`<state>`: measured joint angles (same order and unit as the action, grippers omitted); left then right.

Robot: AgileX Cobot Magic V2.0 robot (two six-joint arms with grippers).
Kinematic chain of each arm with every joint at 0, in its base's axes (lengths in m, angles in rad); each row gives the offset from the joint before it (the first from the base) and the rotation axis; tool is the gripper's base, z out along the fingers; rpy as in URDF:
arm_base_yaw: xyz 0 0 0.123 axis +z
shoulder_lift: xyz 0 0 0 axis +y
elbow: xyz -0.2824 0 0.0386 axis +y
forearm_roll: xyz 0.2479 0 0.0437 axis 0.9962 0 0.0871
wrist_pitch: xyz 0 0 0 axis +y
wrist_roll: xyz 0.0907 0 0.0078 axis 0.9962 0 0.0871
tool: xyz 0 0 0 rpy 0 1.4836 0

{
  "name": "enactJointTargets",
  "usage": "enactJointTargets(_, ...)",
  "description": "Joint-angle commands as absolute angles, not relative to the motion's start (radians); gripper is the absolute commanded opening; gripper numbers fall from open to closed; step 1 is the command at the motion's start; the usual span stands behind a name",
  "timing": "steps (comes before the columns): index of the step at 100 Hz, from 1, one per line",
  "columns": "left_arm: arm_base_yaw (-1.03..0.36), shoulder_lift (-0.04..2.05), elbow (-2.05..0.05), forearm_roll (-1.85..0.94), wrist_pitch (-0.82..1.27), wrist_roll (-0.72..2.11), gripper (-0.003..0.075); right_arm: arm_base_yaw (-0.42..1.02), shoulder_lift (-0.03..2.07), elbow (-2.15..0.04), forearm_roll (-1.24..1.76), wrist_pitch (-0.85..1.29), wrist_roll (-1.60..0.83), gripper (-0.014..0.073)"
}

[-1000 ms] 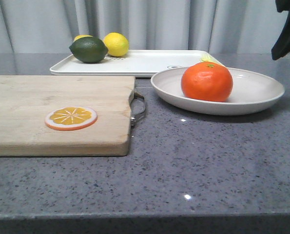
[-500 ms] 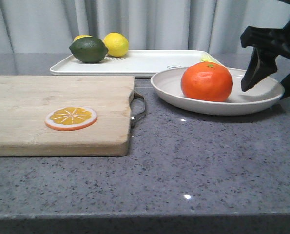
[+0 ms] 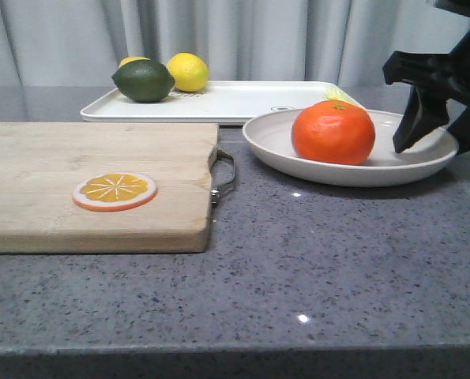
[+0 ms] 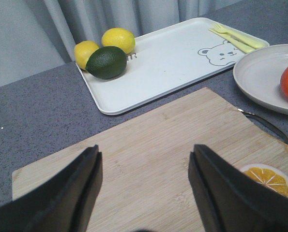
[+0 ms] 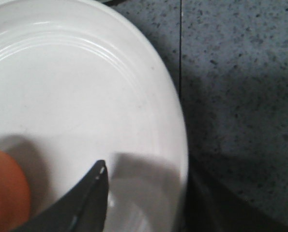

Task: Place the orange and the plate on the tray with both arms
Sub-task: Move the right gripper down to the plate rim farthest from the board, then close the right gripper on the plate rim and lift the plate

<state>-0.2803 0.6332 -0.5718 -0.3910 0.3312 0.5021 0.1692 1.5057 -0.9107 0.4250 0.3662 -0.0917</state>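
Note:
The orange (image 3: 333, 132) sits in the off-white plate (image 3: 274, 142) at the right of the table, just in front of the white tray (image 3: 235, 101). My right gripper (image 3: 444, 134) is open and straddles the plate's right rim. One finger (image 5: 93, 198) is inside the plate near the orange, the other is outside the rim. My left gripper (image 4: 144, 159) hangs open over the wooden cutting board (image 4: 158, 145) with nothing between its fingers; it is out of the front view.
The cutting board (image 3: 100, 158), with an orange slice (image 3: 114, 191) on it, fills the left. On the tray's far left lie a dark green fruit (image 3: 144, 80) and two lemons (image 3: 187, 71). Yellow cutlery (image 4: 233, 36) lies at the tray's right end.
My right gripper came down from the upper right corner to the plate's right rim. The plate and orange have shifted slightly left.

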Motion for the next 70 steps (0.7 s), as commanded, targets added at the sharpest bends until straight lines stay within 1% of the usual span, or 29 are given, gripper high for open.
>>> enactJointTargets(1,-0.278,0.633,-0.6,-0.406,0.267,0.504,0.0386,0.168,1.484,-0.932,0.43,0.382,-0.098,0.0225)
enactJointTargets(8,-0.278,0.633,-0.6,-0.407,0.267,0.504,0.0386,0.168,1.484,-0.932,0.43,0.385,-0.098,0.0159)
enactJointTargets(10,-0.278,0.633,-0.6,-0.407,0.267,0.504,0.0386,0.168,1.484,-0.932,0.43,0.386,-0.098,0.0154)
enactJointTargets(12,-0.278,0.633,-0.6,-0.407,0.267,0.504,0.0386,0.168,1.484,-0.932,0.43,0.386,-0.098,0.0127)
enactJointTargets(19,-0.278,0.633,-0.6,-0.407,0.267,0.504,0.0386,0.168,1.484,-0.932,0.43,0.386,-0.098,0.0086)
enactJointTargets(29,-0.278,0.633,-0.6,-0.407,0.267,0.504,0.0386,0.168,1.484,-0.932,0.43,0.392,-0.098,-0.0013)
enactJointTargets(33,-0.278,0.633,-0.6,-0.407,0.267,0.504,0.0386,0.167,1.484,-0.932,0.43,0.394,-0.098,-0.0071)
enactJointTargets(34,-0.278,0.633,-0.6,-0.407,0.267,0.504,0.0386,0.167,1.484,-0.932,0.43,0.394,-0.098,-0.0071)
enactJointTargets(37,-0.278,0.633,-0.6,-0.407,0.267,0.504,0.0386,0.167,1.484,-0.932,0.43,0.396,-0.098,-0.0109)
enactJointTargets(43,-0.278,0.633,-0.6,-0.407,0.267,0.504,0.0386,0.161,1.484,-0.932,0.43,0.399,-0.097,-0.0088)
enactJointTargets(70,-0.278,0.633,-0.6,-0.408,0.267,0.504,0.0386,0.123,1.432,-0.934,0.463,0.432,-0.079,-0.0092)
